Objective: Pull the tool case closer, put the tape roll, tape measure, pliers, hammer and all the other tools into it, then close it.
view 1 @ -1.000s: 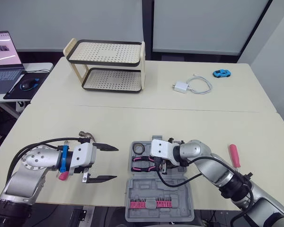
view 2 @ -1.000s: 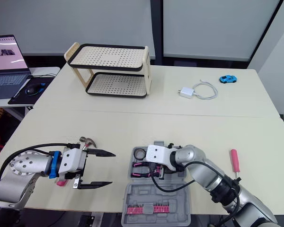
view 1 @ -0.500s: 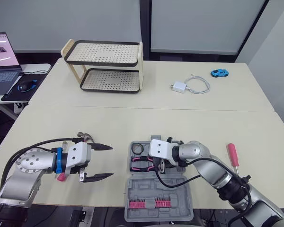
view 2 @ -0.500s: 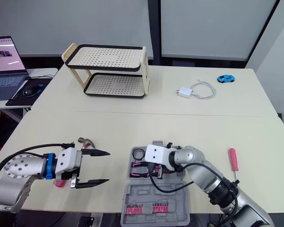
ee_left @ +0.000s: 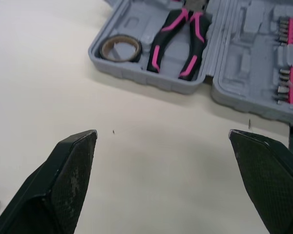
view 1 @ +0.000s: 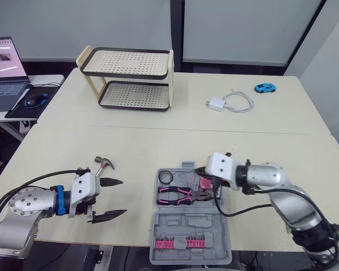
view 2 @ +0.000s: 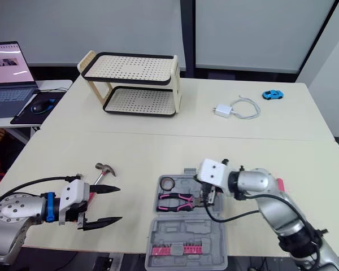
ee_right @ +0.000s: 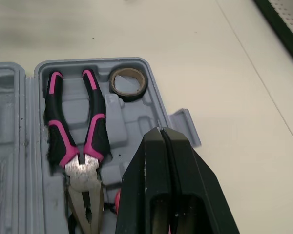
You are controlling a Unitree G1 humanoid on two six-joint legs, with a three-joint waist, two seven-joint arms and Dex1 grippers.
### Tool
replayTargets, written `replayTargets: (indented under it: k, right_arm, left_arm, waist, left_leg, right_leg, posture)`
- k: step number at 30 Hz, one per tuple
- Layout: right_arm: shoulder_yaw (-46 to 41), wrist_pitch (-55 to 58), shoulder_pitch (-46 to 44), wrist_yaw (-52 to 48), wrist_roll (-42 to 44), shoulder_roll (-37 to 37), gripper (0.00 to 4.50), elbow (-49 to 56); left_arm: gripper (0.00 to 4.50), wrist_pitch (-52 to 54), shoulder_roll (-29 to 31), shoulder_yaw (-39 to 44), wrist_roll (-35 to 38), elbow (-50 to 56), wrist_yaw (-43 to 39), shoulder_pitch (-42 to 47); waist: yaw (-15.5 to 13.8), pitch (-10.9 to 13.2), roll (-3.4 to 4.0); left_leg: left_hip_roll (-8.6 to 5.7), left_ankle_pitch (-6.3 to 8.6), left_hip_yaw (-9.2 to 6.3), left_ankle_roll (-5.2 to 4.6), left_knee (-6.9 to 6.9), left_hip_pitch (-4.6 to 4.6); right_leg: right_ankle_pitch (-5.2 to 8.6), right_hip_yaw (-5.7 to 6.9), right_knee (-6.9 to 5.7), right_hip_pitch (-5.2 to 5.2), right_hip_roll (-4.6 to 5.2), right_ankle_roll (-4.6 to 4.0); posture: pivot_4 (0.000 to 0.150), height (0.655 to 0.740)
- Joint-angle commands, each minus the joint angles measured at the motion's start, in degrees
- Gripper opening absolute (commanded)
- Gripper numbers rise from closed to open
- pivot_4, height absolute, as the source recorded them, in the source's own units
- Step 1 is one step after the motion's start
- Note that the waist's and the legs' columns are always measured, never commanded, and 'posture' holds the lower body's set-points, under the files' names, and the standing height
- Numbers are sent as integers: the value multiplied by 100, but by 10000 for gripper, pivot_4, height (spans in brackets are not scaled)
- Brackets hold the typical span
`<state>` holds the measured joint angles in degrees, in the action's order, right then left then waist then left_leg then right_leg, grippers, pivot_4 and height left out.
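Cream table (view 1: 158,141) — tool case (view 1: 183,226) near its edge (laptop (view 1: 3,73) aside); left gripper (view 1: 122,197) spread, right gripper (ee_right: 162,139) closed.

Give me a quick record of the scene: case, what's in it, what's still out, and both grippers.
case: open, lying flat
in case: pliers, tape roll
on table: hammer, left of the case
left gripper: open, empty, near the hammer
right gripper: shut, over the case beside the pliers
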<state>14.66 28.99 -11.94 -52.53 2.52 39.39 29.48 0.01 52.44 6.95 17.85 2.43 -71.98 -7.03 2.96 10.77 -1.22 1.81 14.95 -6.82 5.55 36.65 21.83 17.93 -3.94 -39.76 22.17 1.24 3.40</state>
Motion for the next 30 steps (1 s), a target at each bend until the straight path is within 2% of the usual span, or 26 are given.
replayTargets:
  k: [1,3,6,9,15,30]
  right_arm:
    - [-727,-568,610,-495,441,593,57,341]
    - [-951,-858,982,-705,412,1045,0,232]
    - [-1253,-1154,1416,-843,465,1398,0,-69]
    - [-1348,-1183,1644,-917,572,1470,0,-294]
    - [-908,-1594,1735,-957,270,1460,0,-746]
    - [129,-1879,1261,-881,-172,868,0,-1302]
  left_arm:
    - [43159,0,-49,-108,-21,51,-14,19]
    - [38967,-208,-54,-254,-110,-37,-154,16]
    - [29340,-568,-115,-537,-351,-208,-225,31]
    - [19497,-685,-228,-812,-541,-278,-175,78]
    - [320,-758,-559,-1313,-965,-350,112,348]
    - [90,-1068,-1161,-2080,-1536,-1039,371,973]
  waist:
    - [-9,-1,-3]
    - [-10,0,-2]
    - [27,-1,-2]
    - [30,-1,-2]
    - [12,-1,-2]
    - [-10,-9,11]
  left_leg:
    - [0,0,1,0,0,1]
    - [0,0,4,0,1,0]
    - [2,0,10,0,0,-7]
    - [3,0,15,-1,1,-9]
    - [3,0,16,0,5,-7]
    - [2,0,16,0,11,-11]
  right_leg:
    - [0,0,5,-1,0,0]
    - [0,-2,6,-2,0,0]
    - [0,-8,6,-4,-2,0]
    - [0,-13,6,-6,-3,0]
    - [-1,-14,6,-8,-3,1]
    - [-2,-14,5,-15,-2,2]
  posture:
    - [1500,7350]
    - [1500,7350]
    - [1500,7350]
    - [1500,7350]
    - [1500,7350]
    - [1500,7350]
